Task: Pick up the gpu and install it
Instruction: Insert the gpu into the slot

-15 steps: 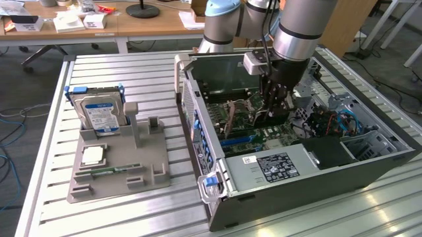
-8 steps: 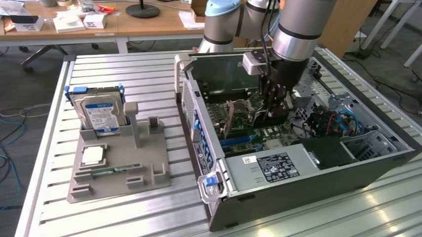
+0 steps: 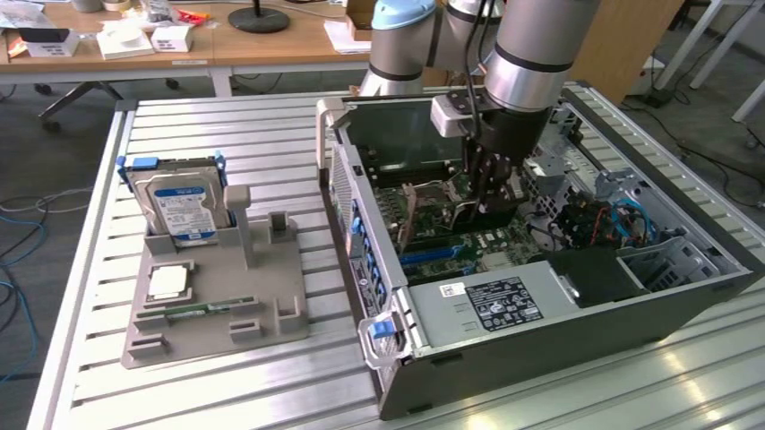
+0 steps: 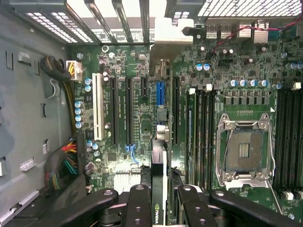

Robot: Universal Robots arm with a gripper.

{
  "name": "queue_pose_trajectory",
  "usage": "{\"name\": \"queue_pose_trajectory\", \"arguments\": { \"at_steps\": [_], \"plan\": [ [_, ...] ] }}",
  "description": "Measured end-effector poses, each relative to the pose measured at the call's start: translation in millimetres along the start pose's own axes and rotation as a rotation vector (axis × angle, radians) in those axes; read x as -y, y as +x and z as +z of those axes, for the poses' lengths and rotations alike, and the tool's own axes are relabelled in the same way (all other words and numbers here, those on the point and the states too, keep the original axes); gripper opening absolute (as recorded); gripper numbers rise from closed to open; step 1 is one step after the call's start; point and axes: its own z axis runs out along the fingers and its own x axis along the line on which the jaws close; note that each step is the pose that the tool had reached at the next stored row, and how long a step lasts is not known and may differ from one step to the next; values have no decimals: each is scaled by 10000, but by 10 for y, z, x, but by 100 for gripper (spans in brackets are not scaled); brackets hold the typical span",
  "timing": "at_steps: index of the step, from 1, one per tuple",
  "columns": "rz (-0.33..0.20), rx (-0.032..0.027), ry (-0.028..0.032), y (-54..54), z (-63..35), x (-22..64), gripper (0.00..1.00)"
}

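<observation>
The gpu (image 4: 159, 175), a thin black card seen edge-on, is clamped between the dark fingers (image 4: 140, 203) of the hand (image 4: 161, 210). It hangs inside the open computer case (image 3: 597, 331), over the green motherboard (image 4: 142, 94) and in line with the short blue slot (image 4: 160, 94). Long black slots (image 4: 129, 111) flank it closely. A bundle of coloured cables (image 4: 61, 165) and the metal-framed CPU socket (image 4: 244, 149) lie farther off. Outside the case, on the ribbed metal table (image 3: 239, 125), a grey holder (image 3: 215, 313) carries a silver hard drive (image 3: 179, 206).
</observation>
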Motion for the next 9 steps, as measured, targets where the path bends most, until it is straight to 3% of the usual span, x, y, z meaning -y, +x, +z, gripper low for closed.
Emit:
{"name": "queue_pose_trajectory", "arguments": {
  "at_steps": [9],
  "plan": [
    [1,2,1,0,91,-4,26]
  ]
}}
